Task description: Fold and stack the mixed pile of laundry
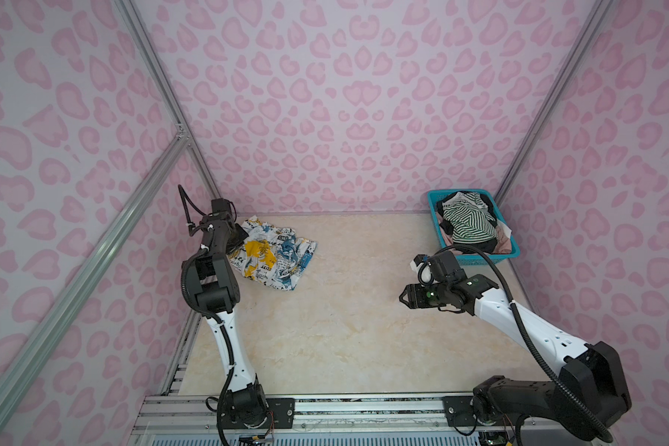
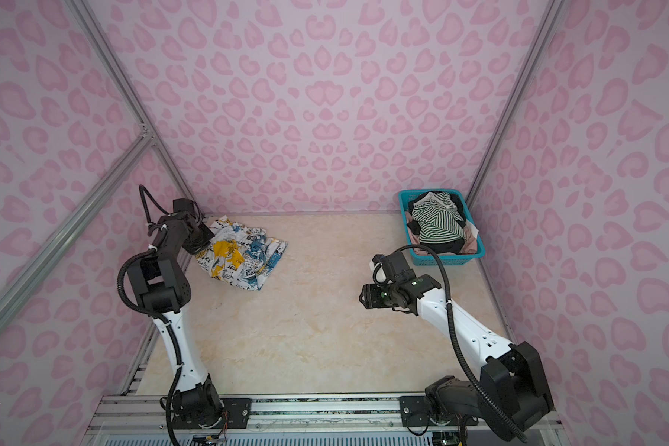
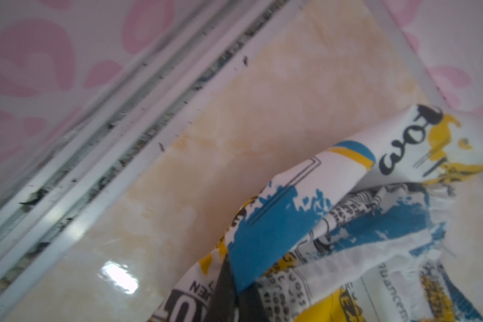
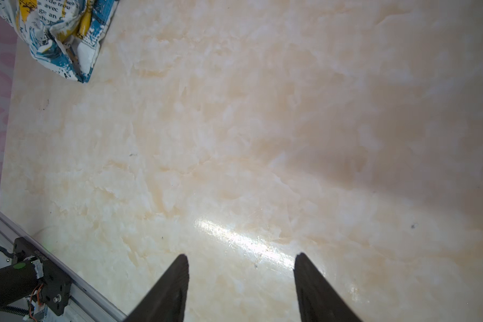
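Far-left corner of the glossy beige marble-patterned tabletop (image 1: 344,332) (image 2: 306,332): crumpled white cloth garment with blue and yellow splashes and black lettering (image 1: 275,255) (image 2: 244,256). Lies in a loose heap, near the back wall and just beside the left rail.

Left gripper (image 1: 238,243) (image 2: 203,244) down at that garment's left edge, largely hidden behind its own black wrist in both top views. In the left wrist view, left gripper (image 3: 239,274) low over the cloth, dark fingers (image 3: 223,295) almost together, nipping a blue-printed fold of the white cloth garment (image 3: 346,223).

Right gripper (image 1: 402,299) (image 2: 362,299) over bare tabletop right of centre, pointing left, well apart from the heap. In the right wrist view, right gripper (image 4: 240,255) with fingers spread wide. Nothing between them, nothing held; splashed garment (image 4: 62,36) far off at a corner of that view.

Far-right corner, against the back wall: rectangular teal plastic mesh basket (image 1: 476,260) (image 2: 445,260). Heaped inside:
- green-and-white striped top (image 1: 470,224) (image 2: 439,226), uppermost
- black garment (image 1: 476,246) (image 2: 447,245), beneath it on the near side
- pale pink garment (image 1: 503,241) (image 2: 470,239), at the right wall
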`<state>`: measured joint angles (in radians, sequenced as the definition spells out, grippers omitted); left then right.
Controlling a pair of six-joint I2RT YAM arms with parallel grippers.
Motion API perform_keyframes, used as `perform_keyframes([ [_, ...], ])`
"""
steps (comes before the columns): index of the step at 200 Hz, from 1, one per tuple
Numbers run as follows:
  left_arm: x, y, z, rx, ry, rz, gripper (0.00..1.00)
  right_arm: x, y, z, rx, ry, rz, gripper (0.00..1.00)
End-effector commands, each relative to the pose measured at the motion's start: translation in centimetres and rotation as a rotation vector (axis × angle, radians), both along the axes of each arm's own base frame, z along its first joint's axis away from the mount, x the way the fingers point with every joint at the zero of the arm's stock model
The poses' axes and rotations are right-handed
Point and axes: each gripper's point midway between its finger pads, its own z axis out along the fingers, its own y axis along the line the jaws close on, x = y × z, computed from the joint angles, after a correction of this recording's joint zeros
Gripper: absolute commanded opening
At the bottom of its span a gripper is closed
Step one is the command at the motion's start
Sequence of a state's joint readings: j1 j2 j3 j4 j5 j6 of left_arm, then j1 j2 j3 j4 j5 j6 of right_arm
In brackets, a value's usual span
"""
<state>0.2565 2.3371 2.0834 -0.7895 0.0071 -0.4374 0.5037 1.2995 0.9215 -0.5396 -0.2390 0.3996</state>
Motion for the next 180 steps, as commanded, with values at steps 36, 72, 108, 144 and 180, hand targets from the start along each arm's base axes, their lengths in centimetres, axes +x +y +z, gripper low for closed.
perform_keyframes([
  [36,-1.3,-2.1,2.6,0.081,0.038,-0.109,0.69,0.8,1.2,-0.2,0.028,0.017,0.016,0.61],
  [72,-3.0,-2.5,6.1,0.216,0.037,-0.122,0.70,0.8,1.4,-0.2,0.034,0.010,0.029,0.61],
  [108,-5.8,0.0,9.2,0.392,0.082,-0.049,0.71,0.1,1.1,-0.5,0.029,0.008,0.035,0.61],
  [144,-7.0,-0.7,10.3,0.378,0.087,-0.075,0.70,0.0,1.1,-0.7,0.036,0.009,0.036,0.61],
  [180,-8.3,-5.3,8.0,0.163,0.041,-0.196,0.65,0.2,1.4,-0.5,0.051,0.004,0.034,0.61],
])
